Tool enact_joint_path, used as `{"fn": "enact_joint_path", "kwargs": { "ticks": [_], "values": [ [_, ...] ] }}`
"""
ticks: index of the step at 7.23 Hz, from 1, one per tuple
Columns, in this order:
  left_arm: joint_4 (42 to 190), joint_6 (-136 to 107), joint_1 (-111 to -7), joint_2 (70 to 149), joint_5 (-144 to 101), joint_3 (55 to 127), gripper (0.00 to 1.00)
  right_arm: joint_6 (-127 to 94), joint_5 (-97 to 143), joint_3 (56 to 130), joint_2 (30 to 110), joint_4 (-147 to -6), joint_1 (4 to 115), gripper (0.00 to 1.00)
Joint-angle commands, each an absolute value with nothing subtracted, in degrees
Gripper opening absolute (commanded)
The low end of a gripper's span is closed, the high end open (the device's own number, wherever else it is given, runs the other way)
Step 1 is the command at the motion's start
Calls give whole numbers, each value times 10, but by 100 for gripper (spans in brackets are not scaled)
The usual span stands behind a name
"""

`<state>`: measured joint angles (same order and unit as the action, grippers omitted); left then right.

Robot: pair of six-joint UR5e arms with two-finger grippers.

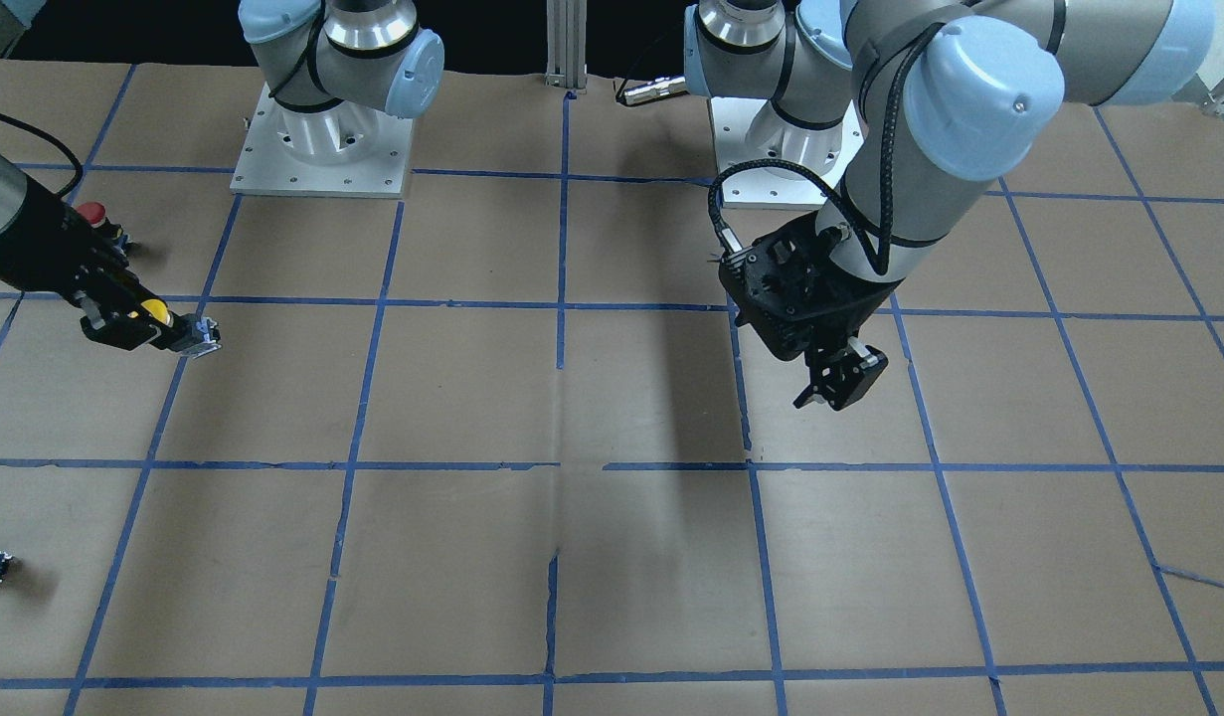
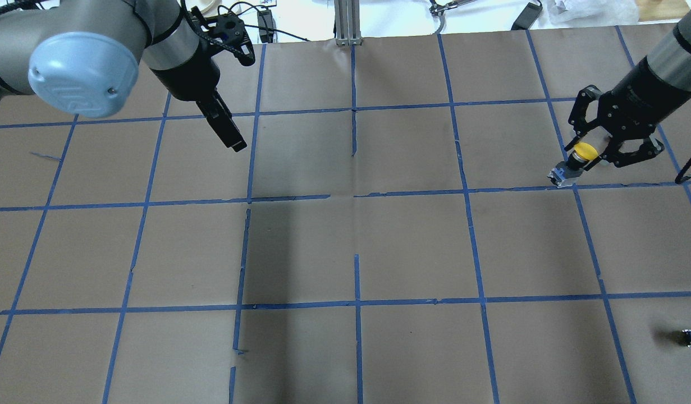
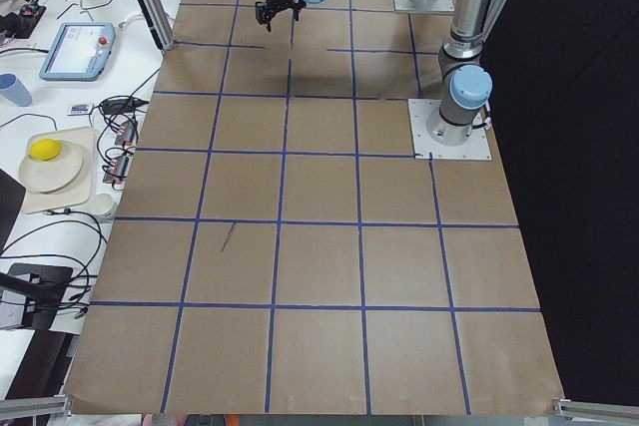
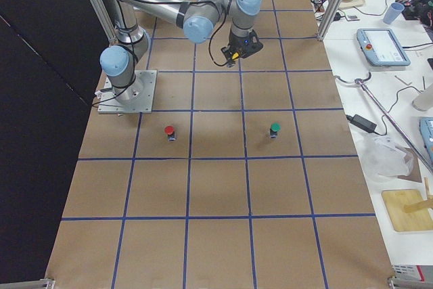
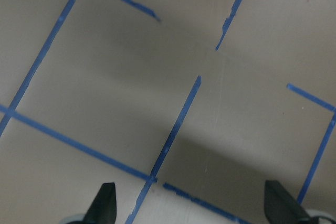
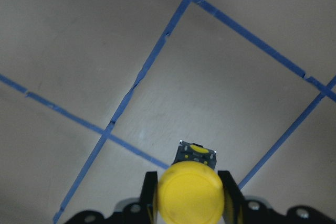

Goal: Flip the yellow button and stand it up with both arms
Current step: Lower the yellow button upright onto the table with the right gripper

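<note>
The yellow button [image 2: 584,152] has its round yellow cap clamped between my right gripper's [image 2: 593,150] fingers, and its black-and-grey body [image 2: 563,174] points down and away toward the paper. It sits at the table's right side, by a blue tape line. The right wrist view shows the cap [image 6: 190,198] between the two fingers [image 6: 151,191], with the body [image 6: 195,155] beyond it. It also shows in the front view [image 1: 155,310]. My left gripper [image 1: 838,383] hangs above the table's left half, open and empty; its fingertips [image 5: 104,203] stand wide apart.
A red-capped button [image 1: 92,213] stands behind my right arm, near the robot. A small dark part [image 2: 690,336] lies at the front right edge. A green-capped button [image 4: 274,128] shows in the right side view. Brown paper with a blue tape grid [image 2: 356,196] covers the table.
</note>
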<state>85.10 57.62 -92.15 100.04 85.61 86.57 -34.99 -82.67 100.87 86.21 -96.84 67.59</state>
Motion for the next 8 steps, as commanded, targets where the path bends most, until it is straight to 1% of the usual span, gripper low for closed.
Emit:
{"fn": "enact_joint_path", "kwargs": {
  "ticks": [1, 2, 4, 5, 8],
  "values": [
    [898, 501, -934, 981, 884, 847, 98, -355, -885, 1059, 842, -1067, 653, 0],
    [893, 432, -933, 982, 882, 843, 95, -355, -916, 1060, 841, -1075, 647, 0],
    [865, 221, -936, 983, 882, 857, 99, -380, -960, 1062, 825, -1107, 628, 0],
    [828, 187, -936, 986, 885, 855, 99, -402, -980, 1063, 813, -1121, 625, 0],
    [829, 183, -931, 969, 881, 850, 100, -436, -1039, 1076, 778, -1199, 616, 0]
  ]
}}
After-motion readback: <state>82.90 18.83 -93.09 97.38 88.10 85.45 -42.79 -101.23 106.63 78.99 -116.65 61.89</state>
